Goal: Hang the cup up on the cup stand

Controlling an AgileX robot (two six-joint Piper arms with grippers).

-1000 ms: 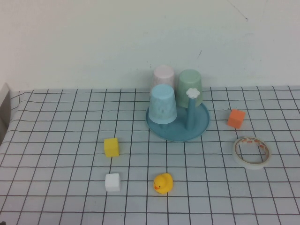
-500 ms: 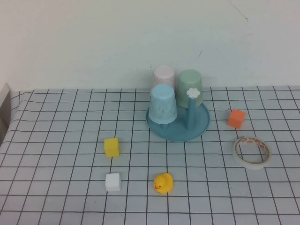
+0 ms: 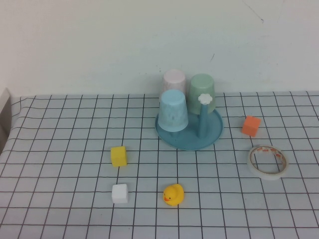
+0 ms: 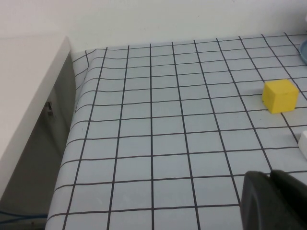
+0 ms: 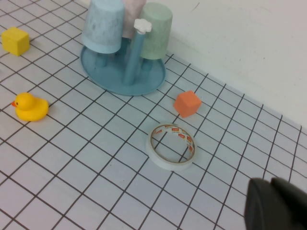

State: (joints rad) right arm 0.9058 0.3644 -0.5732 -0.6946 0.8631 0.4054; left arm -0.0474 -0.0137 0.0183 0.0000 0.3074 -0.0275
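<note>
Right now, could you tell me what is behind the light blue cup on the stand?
Behind the light blue cup on the cup stand stands the pale pink cup, its lower part covered. The left gripper and right gripper are away from it.

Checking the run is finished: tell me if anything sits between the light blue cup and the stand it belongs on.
Nothing visible does: the light blue speckled plastic cup already sits upside down on the round teal cup stand. The left gripper hangs over bare cloth near the table's left edge, the right gripper near the tape roll.

Light blue, perhaps speckled cup [image 3: 173, 110]; teal cup stand [image 3: 189, 137].
</note>
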